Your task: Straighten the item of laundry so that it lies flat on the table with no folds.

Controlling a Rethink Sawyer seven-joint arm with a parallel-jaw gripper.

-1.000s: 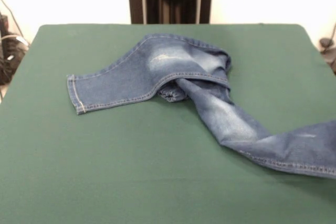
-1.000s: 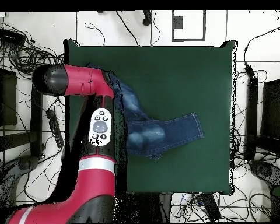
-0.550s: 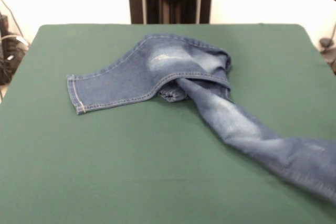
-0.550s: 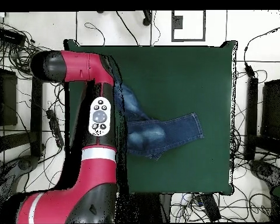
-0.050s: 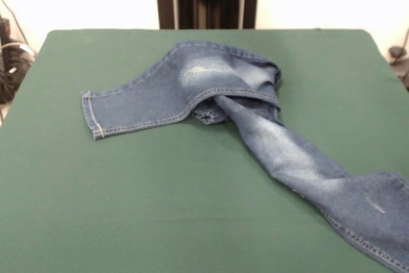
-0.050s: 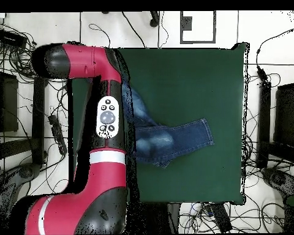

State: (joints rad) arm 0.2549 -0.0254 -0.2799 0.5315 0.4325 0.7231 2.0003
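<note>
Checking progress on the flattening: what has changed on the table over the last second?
The jeans' right-hand leg swung toward the table's near edge, front view. Overhead, the arm shifted up the picture. The left-hand leg and folded waist stayed put. The gripper is hidden.

Dark blue denim jeans [image 5: 211, 87], faded pale patches at seat and along 1 leg, tan stitching at hems. Dark green cloth on table [image 5: 160, 202]. Red and black arm [image 6: 106, 153], white-grey button panel, white band.
</note>
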